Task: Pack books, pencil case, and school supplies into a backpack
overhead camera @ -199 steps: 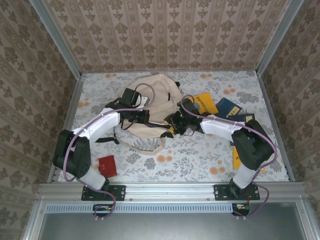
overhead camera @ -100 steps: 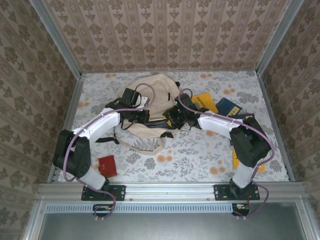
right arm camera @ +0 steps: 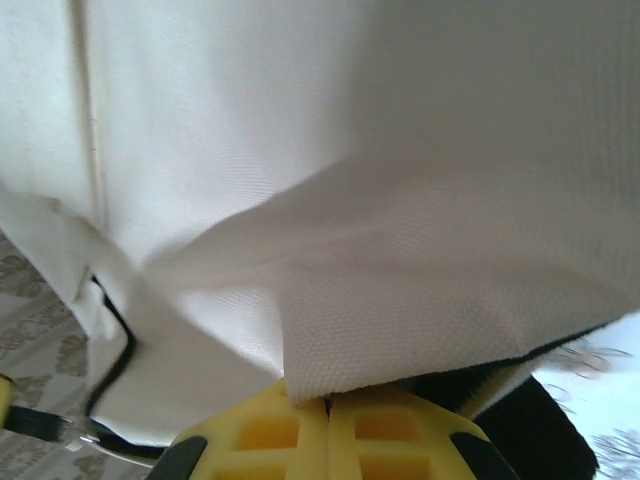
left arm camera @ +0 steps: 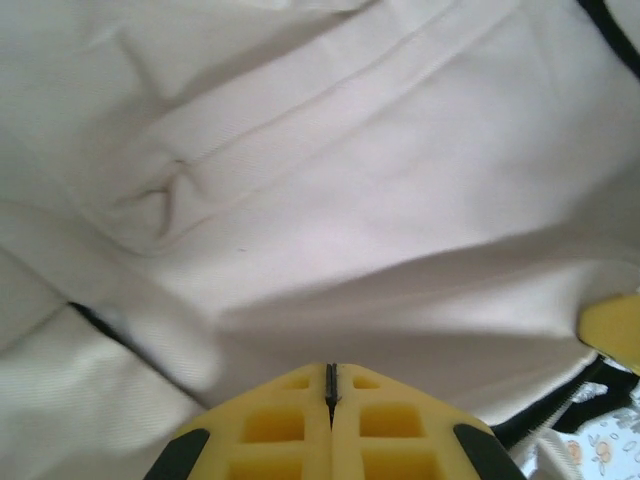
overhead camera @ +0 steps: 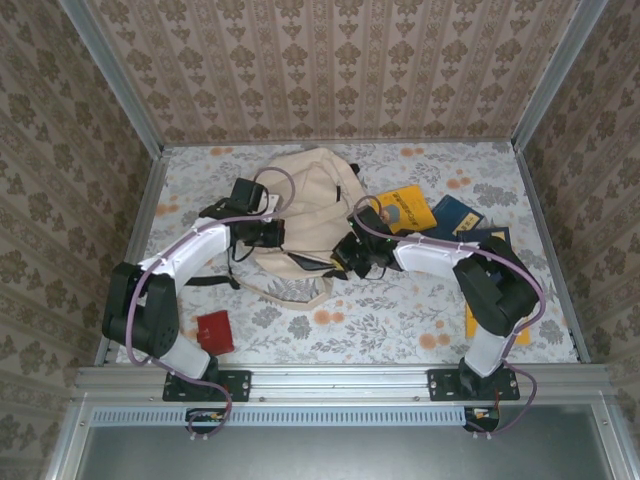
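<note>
Left wall [overhead camera: 50,150]: damask wallpaper, tan on beige, same paper on the back and right walls. Aluminium posts stand in the far corners and an aluminium rail [overhead camera: 340,381] runs along the near edge.

Table [overhead camera: 390,300]: cloth with grey leaf scrolls and orange flowers.

School supplies [overhead camera: 215,331]: flat red square, near-left, just beside the left arm's base. No lettering legible.

Left gripper [left arm camera: 330,375]: yellow pads closed flush, tips pressed against cream canvas on the bag's left side. Cannot tell if a fold is caught between them.

Backpack [overhead camera: 305,195]: cream canvas with black trim, lying at centre-far between the two grippers. No label or brand mark to be seen.

Right gripper [right arm camera: 327,402]: pads closed on a folded corner of the backpack's canvas at its near-right edge, black trim beside it.

Books, right of the bag:
- A yellow book [overhead camera: 405,208] with a cartoon cover, its print too small to read.
- Navy books [overhead camera: 457,213] just beside it.
- Another yellow-orange book [overhead camera: 473,322] lies near-right, partly under the right arm.
</note>
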Motion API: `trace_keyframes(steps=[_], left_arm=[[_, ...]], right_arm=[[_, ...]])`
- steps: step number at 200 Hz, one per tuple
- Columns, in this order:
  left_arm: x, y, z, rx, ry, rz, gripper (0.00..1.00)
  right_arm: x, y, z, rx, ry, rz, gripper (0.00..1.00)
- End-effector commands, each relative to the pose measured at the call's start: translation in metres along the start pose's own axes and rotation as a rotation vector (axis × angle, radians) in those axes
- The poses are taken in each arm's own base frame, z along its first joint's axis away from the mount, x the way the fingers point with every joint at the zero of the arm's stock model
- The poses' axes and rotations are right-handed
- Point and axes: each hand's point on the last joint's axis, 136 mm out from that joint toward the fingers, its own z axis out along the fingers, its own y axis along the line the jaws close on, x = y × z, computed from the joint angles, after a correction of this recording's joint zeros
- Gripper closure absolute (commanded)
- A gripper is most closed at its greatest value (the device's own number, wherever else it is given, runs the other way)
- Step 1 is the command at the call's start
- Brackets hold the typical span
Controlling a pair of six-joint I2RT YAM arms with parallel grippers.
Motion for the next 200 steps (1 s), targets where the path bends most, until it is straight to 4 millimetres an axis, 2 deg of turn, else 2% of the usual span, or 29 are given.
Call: trace_keyframes(steps=[1, 23, 58, 103, 132, 150, 177, 200], left_arm=[[0.001, -0.001, -0.004, 0.022, -0.002, -0.012, 1.0], [-0.005, 0.002, -0.001, 0.008, -0.003, -0.004, 1.0], [-0.004, 0.031, 0.002, -0.106, 0.022, -0.063, 1.0], [0.006, 0.055, 0.004, -0.198, 0.052, -0.099, 1.0], [0.007, 0.078, 0.0, -0.294, 0.047, -0.154, 1.0], [0.008, 0.093, -0.003, -0.345, 0.045, -0.193, 1.0], [-0.002, 0.105, -0.005, -0.365, 0.008, -0.23, 1.0], [-0.013, 0.132, -0.012, -0.423, -0.02, -0.298, 1.0]], right_arm=[[0.011, -0.045, -0.006, 0.142, 0.02, -0.001, 0.99], [0.012, -0.056, -0.009, 0.176, 0.015, -0.018, 1.0], [0.008, -0.068, -0.018, 0.216, -0.023, -0.04, 1.0], [-0.001, -0.056, -0.03, 0.188, -0.082, -0.068, 1.0], [-0.009, -0.038, -0.035, 0.15, -0.112, -0.095, 1.0], [-0.012, -0.021, -0.035, 0.099, -0.12, -0.121, 1.0], [-0.006, 0.012, -0.021, 0.013, -0.059, -0.178, 1.0], [-0.002, 0.037, -0.006, -0.04, -0.02, -0.228, 1.0]])
